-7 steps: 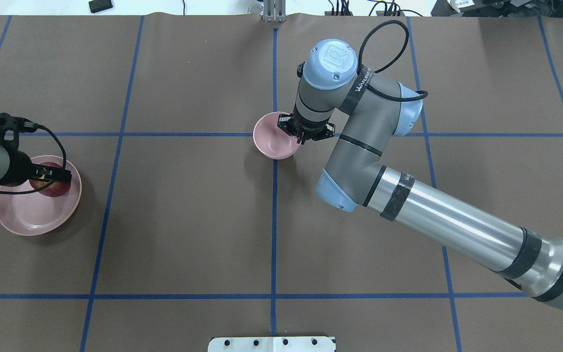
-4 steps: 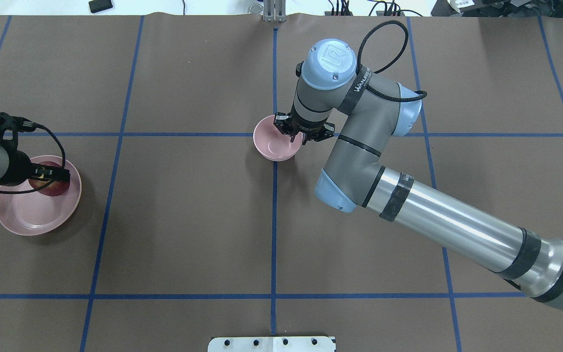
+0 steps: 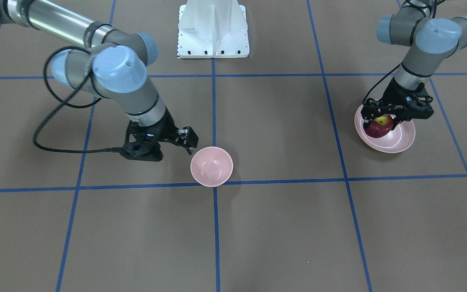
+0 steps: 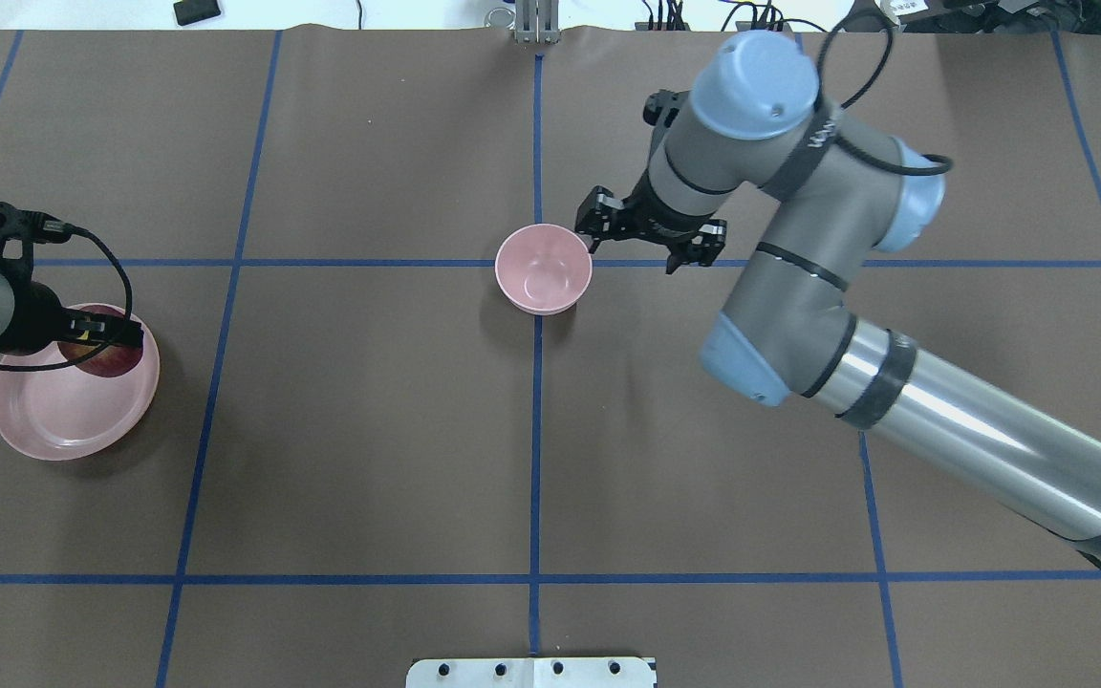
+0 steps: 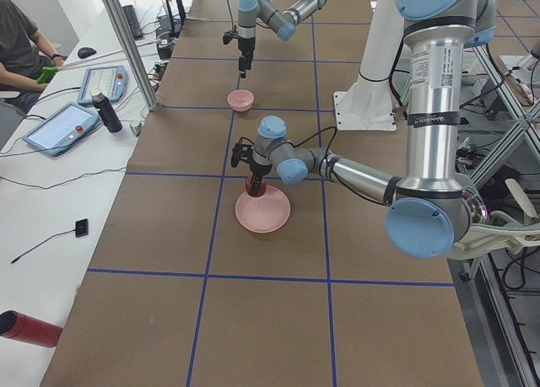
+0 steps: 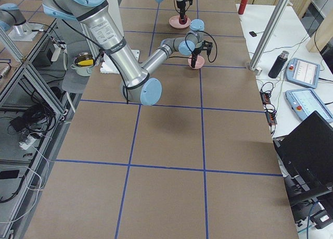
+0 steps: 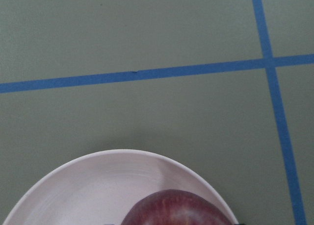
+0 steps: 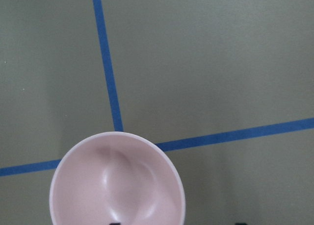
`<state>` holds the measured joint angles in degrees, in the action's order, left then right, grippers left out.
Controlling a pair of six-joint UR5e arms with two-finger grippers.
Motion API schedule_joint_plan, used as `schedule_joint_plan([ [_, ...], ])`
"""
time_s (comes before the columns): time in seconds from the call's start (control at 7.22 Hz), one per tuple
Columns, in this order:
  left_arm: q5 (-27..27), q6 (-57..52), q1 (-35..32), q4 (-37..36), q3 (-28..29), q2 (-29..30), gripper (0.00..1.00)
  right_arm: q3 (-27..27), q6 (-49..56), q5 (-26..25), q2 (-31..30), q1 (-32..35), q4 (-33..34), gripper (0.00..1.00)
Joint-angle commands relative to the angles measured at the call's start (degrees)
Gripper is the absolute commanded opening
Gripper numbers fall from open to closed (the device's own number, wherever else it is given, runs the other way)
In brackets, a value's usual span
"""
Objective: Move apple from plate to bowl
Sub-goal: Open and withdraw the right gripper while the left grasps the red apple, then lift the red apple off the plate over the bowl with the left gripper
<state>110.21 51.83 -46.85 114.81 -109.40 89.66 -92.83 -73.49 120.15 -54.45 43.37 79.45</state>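
Note:
The dark red apple (image 3: 379,126) sits between the fingers of my left gripper (image 3: 380,121), which is shut on it at the far side of the wide pink plate (image 3: 395,142). In the overhead view the apple (image 4: 109,358) is over the plate's (image 4: 63,420) right part, and the left wrist view shows the apple (image 7: 176,210) above the plate rim (image 7: 98,159). The small pink bowl (image 4: 544,268) stands empty at the table's middle. My right gripper (image 4: 648,241) hangs open just right of it, not touching. The right wrist view shows the bowl (image 8: 117,186) below.
A white mounting plate (image 4: 531,672) lies at the table's near edge, in front of the robot. Blue tape lines cross the brown table. Bare table lies between plate and bowl. A side table with tablets (image 5: 63,127) and a seated person stands beyond the far edge.
My right gripper has come off the bowl's right rim, risen and swung to the right; the bowl stays in place. My left gripper has shifted slightly with the apple.

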Motion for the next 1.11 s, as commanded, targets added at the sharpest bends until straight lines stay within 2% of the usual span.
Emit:
schedule_joint_plan([
  [0.0,0.1,1.8,0.6,-21.5,-9.3,11.9,0.00,-12.4,11.9,2.3,-16.7,4.0,0.8,1.00],
  [0.14,-0.3,8.0,4.6,-28.5,-8.3,21.2,0.00,-14.2,17.6,1.7,-23.7,5.0,-1.1,1.00],
  [0.28,-1.9,12.1,8.6,-32.2,-5.2,28.8,0.00,-14.4,24.1,2.2,-31.3,7.7,-7.7,1.00],
  [0.42,-3.7,15.8,10.4,-32.0,0.4,35.3,0.00,-13.8,29.3,2.6,-39.1,10.5,-15.0,1.00],
  [0.55,-4.5,19.1,11.5,-31.7,8.5,42.9,0.00,-13.2,35.1,5.8,-44.1,14.9,-18.1,1.00],
  [0.69,-6.3,19.3,11.9,-30.4,16.9,49.7,0.00,-13.1,42.2,8.3,-48.2,19.2,-18.2,1.00],
  [0.83,-6.7,19.5,12.1,-26.0,22.9,52.9,0.00,-13.1,47.4,8.8,-51.0,22.1,-18.2,1.00],
  [0.97,-6.9,19.5,12.1,-24.2,26.6,54.8,0.00,-13.1,47.9,9.1,-52.2,22.6,-18.4,1.00],
])
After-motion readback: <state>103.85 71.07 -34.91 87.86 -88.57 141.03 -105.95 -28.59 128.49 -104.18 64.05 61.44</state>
